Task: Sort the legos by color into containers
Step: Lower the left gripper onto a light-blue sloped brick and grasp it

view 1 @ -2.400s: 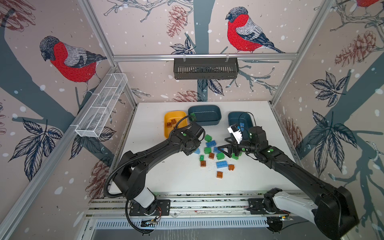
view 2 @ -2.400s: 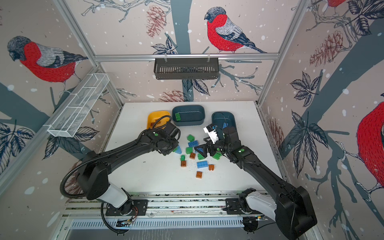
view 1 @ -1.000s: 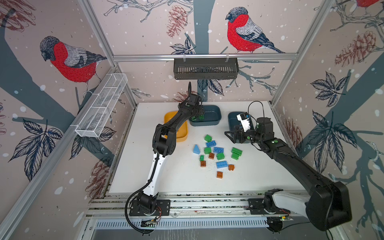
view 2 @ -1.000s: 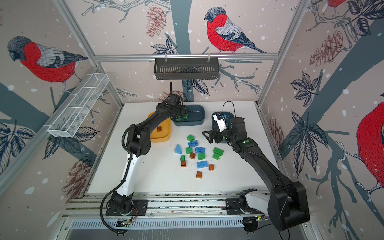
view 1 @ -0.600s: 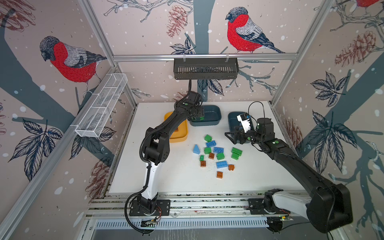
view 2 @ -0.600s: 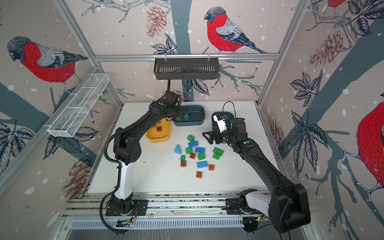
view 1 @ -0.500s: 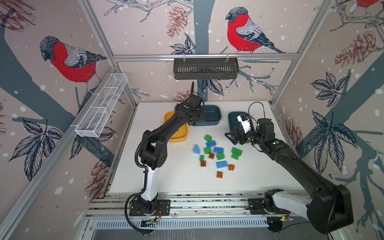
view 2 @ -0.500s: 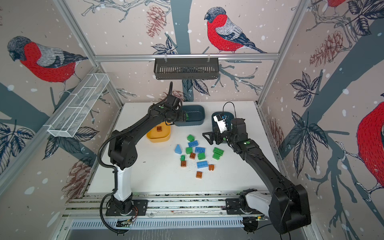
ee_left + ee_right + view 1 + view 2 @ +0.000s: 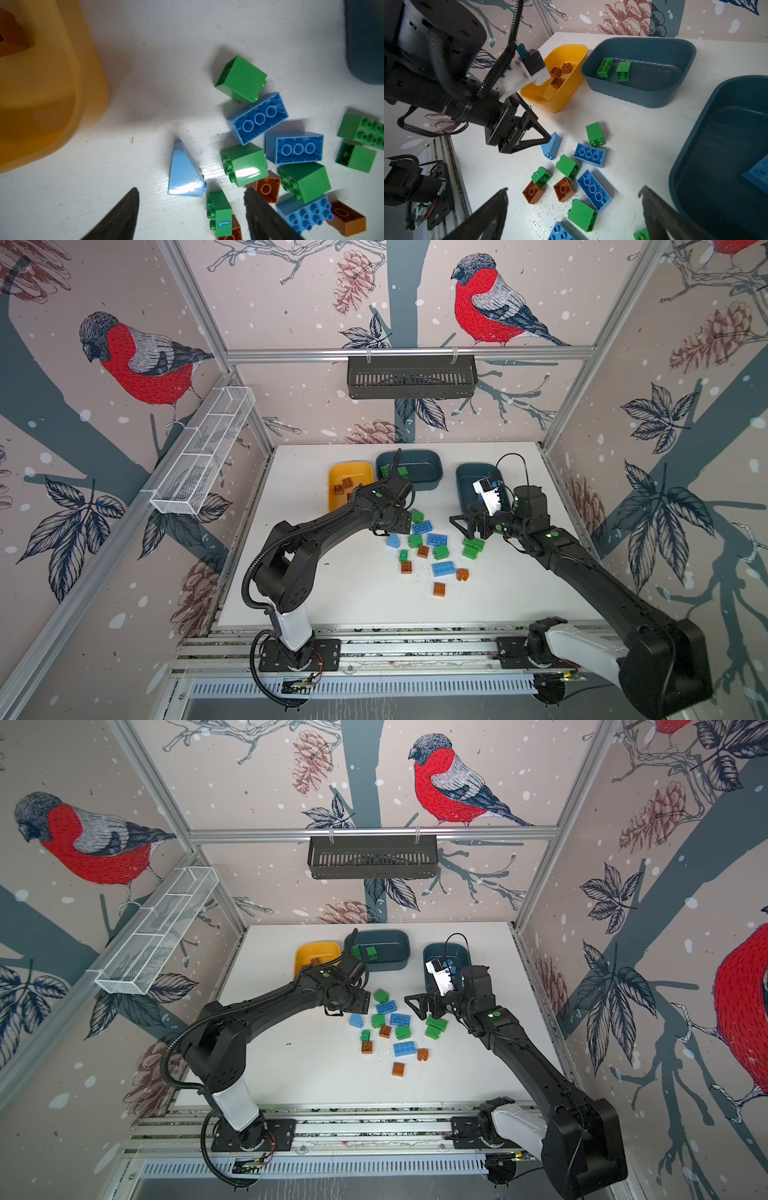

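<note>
At mid-frame in both top views, loose bricks [image 9: 436, 539] are scattered unsorted on the tabletop [image 9: 332, 580]. Brown ones are gathered in the yellow tub [image 9: 338, 472] and green in the middle teal tub [image 9: 419, 472]. Left pincer [image 9: 191, 189] and right pincer [image 9: 573, 190] are held apart and empty over the pile, seemingly for further picks.

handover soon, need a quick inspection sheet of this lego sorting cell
surface: white table, legos loose near its middle
job's things: yellow tub holds at least three brown legos; middle teal tub holds two green legos; right teal tub holds a blue lego; loose pile mixes green, blue and brown
clutter: small dark specks by the pile
grippers: left gripper open, empty, over the pile's edge; right gripper open, empty, over the pile
cables: corrugated conduit behind the left gripper; thin cable loop by the right teal tub
surroundings: white wire tray on the left wall; dark slotted basket on the back rail; bird wallpaper
</note>
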Controlling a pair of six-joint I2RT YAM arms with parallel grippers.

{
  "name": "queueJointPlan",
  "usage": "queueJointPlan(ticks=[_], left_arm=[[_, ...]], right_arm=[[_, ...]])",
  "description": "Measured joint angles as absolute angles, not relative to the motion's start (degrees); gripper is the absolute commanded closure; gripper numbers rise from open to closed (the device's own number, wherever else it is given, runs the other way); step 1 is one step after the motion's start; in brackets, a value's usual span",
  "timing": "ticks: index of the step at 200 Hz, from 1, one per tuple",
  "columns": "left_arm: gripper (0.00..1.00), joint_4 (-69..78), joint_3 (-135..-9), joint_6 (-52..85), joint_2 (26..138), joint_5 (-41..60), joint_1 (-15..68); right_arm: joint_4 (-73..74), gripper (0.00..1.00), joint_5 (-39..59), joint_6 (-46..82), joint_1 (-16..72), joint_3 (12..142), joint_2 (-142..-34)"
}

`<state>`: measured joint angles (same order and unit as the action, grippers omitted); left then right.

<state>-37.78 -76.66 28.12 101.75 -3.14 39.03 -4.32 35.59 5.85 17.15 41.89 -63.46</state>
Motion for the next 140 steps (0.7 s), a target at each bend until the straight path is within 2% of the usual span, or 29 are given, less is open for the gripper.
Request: queueJointPlan(ticks=[60, 103, 122, 140], left_arm=[[0.25, -35.8, -74.4, 23.3, 105.0, -2.7, 40.0], [0.35, -34.6, -73.7, 19.8, 107.5, -1.5, 40.2], [0.45, -34.0, -73.4, 18.9, 108.5, -1.5, 40.2], [0.44, -33.4, -73.3, 17.8, 109.0, -1.5, 40.2]], right_arm=[[-4.3, 0.01, 35.6, 6.0, 17.3, 41.6, -63.0], [-4.4, 0.01, 35.6, 6.0, 17.3, 41.6, -63.6], [-4.4, 0.01, 35.6, 6.0, 17.5, 41.6, -63.9], [-4.4, 0.01, 35.6, 6.0, 17.6, 41.7, -64.0]])
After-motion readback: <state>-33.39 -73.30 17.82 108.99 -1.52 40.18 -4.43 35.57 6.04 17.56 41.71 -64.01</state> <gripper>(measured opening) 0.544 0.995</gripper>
